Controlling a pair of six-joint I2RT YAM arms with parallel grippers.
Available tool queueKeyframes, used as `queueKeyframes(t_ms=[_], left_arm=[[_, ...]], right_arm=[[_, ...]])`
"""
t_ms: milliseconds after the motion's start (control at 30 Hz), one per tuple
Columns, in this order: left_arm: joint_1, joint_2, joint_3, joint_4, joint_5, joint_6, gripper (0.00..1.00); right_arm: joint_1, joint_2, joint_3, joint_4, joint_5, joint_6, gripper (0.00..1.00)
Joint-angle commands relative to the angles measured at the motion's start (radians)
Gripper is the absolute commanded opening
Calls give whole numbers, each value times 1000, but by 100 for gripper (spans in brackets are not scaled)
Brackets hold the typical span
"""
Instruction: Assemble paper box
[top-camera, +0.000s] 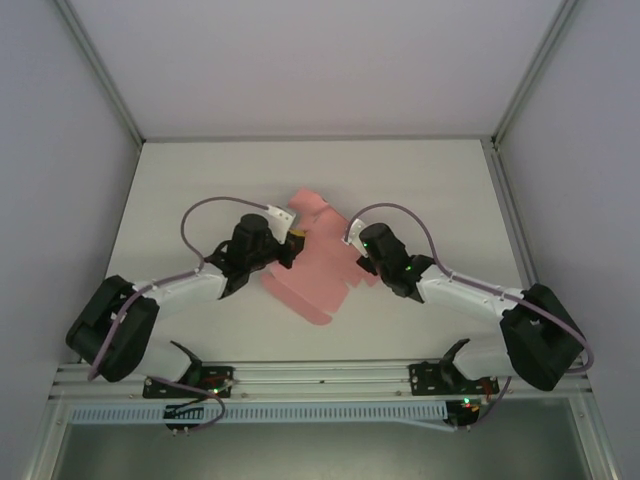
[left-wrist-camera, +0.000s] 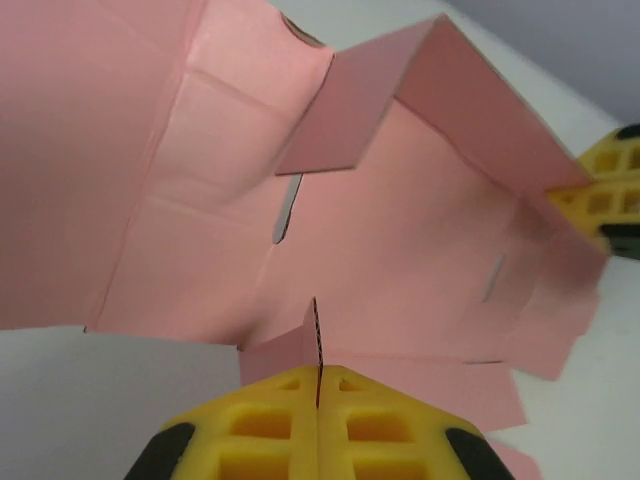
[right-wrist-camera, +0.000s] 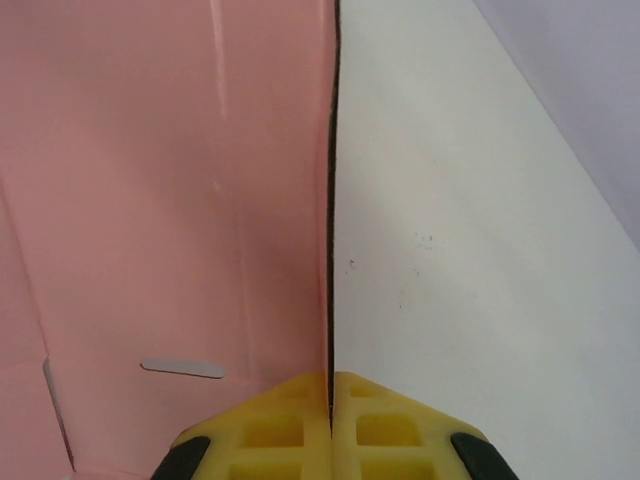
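Two arms work a half-folded pink box (top-camera: 318, 268) at the middle of the table (top-camera: 200, 180), one on each of two opposite edges of the card. The left gripper (left-wrist-camera: 318, 398) has its yellow pads pressed together on a short flap (left-wrist-camera: 295, 350) that stands up from the near edge of the sheet. The right gripper (right-wrist-camera: 330, 400) pinches a side wall (right-wrist-camera: 300, 200), whose rim runs edge-on between its pads. From the left wrist, the base panel lies open and mostly flat, and a far panel is bent upward with a loose tab (left-wrist-camera: 330, 115) hanging inward beside a narrow slot (left-wrist-camera: 285, 210).

By the look of it, the job is at the wall-raising step: the creases are started, but no corner is locked and the card is a sheet with lifted edges (not yet a tray). The next move seems to call for the left gripper to let go of its flap while the right keeps its hold, without pulling the base off the table or tearing the thin card. After that the tabs would have to be steered into their slots, which probably means one gripper takes a new hold nearer a corner. Uneven pulling could skew the base, so the two arms would need to move in step.
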Motion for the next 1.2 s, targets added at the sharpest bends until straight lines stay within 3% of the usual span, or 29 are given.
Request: queueKeyframes(t_ms=[0,167,300,367,400,467,667,767,867,1167], left_arm=[[-95,61,56,-11,-178,114,0],[-165,139,86,-4,-201,134,0],[-163,147,55,34,-212,87,3],[-149,122,37,31,-213,60,22],[-140,103,26,26,-212,45,38],[-117,48,3,8,-204,8,49],[-40,-194,-34,-122,-94,-71,98],[26,-303,-50,-184,-90,-122,100],[134,-350,-46,-263,-101,-187,100],[367,-255,-12,-268,-42,-241,100]], right_arm=[[57,-9,4,55,-39,-72,0],[82,-13,-5,60,-4,-110,0],[93,-31,-19,77,45,-140,0],[94,-42,-31,94,84,-176,0],[94,-46,-38,106,106,-202,0],[97,-50,-37,113,151,-260,0],[114,-7,-38,212,283,-433,0],[126,44,-58,322,341,-522,0],[135,119,-116,559,428,-649,0],[172,323,-197,1005,460,-864,0]])
